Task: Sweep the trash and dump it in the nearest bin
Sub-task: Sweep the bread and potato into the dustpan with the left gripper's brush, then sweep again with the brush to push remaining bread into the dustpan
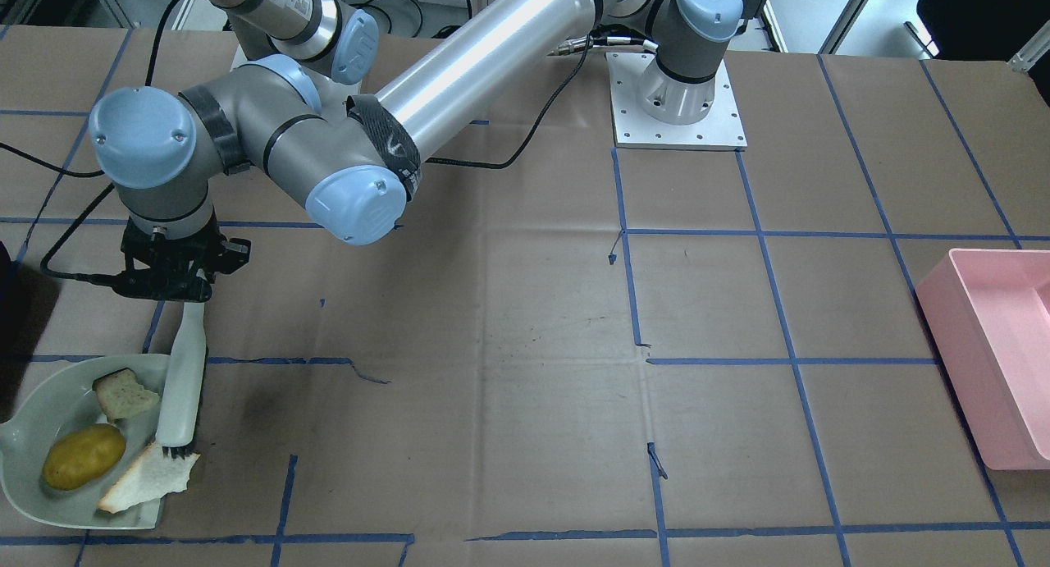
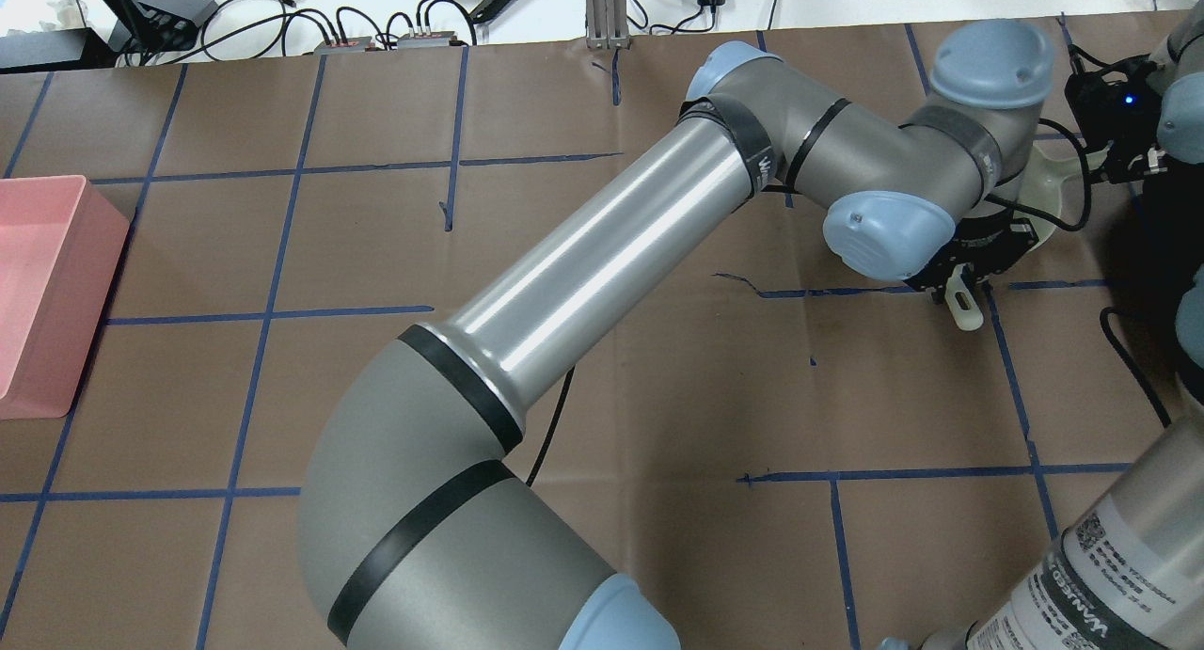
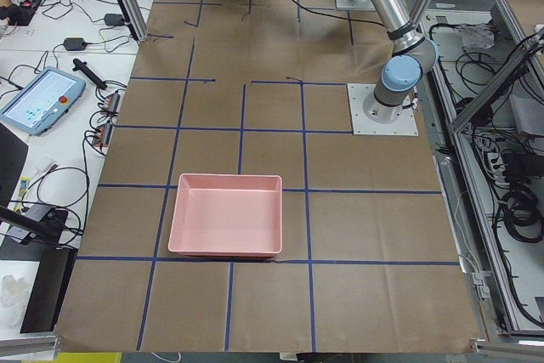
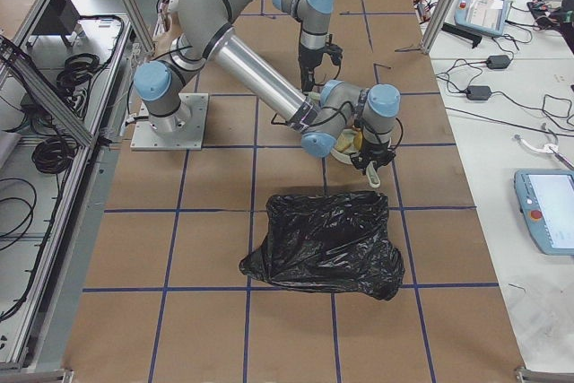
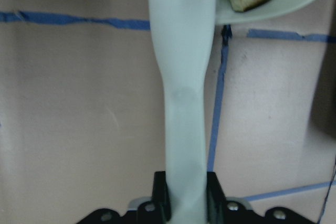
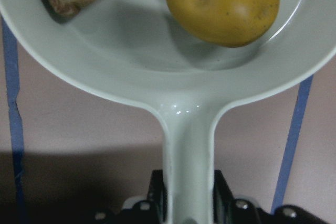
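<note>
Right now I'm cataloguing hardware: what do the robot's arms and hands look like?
The left arm and right arm are silver tubes with grey joints and light-blue caps. A black strap with white markings wraps the left one, beside a black cable. Left hand and right hand: black.

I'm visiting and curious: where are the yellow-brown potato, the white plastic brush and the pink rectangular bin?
Yellow-brown potato (image 1: pixel 84 456): front-facing view, middle of its skin.
White plastic brush (image 1: pixel 182 378): front-facing view, midway along its handle.
Pink rectangular bin (image 3: pixel 225 214): left side view, its bare floor.
</note>
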`<action>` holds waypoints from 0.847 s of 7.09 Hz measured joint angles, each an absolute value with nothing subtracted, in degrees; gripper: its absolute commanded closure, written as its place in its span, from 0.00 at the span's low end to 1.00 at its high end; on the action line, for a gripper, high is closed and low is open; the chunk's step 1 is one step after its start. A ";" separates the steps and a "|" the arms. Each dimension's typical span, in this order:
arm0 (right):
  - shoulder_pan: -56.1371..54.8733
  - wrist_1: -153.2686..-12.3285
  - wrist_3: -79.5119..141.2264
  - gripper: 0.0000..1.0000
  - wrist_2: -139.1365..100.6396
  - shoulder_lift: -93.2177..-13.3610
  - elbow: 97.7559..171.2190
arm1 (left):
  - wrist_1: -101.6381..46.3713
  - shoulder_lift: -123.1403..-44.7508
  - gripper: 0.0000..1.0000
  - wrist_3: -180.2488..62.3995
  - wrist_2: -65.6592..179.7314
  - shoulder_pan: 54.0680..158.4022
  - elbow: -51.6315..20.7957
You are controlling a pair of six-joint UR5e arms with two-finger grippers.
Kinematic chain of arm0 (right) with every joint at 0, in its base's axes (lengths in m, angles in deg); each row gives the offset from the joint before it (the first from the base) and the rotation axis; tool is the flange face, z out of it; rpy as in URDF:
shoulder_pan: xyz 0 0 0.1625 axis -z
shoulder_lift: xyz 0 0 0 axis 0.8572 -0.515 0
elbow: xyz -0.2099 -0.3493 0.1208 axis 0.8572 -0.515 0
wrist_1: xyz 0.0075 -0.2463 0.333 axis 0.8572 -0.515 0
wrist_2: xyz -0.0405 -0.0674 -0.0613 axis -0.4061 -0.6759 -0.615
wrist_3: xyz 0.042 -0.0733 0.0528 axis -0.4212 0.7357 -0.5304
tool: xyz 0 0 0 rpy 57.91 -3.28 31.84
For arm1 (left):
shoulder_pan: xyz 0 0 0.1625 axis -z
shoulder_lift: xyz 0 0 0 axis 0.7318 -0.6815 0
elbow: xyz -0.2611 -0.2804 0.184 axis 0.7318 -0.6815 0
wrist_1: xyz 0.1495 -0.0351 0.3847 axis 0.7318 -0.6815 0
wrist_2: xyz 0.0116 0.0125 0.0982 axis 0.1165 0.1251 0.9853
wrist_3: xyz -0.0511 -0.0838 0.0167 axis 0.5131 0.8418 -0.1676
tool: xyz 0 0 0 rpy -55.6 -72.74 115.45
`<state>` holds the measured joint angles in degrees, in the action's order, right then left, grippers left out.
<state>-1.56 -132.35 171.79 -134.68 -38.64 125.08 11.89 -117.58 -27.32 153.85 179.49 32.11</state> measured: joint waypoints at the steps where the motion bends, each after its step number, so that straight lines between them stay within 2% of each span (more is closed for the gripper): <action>1: -1.56 -132.35 171.75 1.00 -134.43 -38.64 125.08 | 11.30 -117.96 1.00 -28.20 156.55 178.90 32.45; 3: -1.55 -132.39 171.73 1.00 -134.23 -38.60 125.08 | 9.89 -120.90 1.00 -28.71 160.60 178.51 36.23; 6: -1.56 -132.39 171.64 1.00 -134.22 -38.59 125.10 | 1.53 -127.37 1.00 -29.35 160.89 178.52 46.43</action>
<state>-1.56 -132.39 171.64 -134.22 -38.59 125.10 1.53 -127.37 -29.35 160.89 178.52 46.43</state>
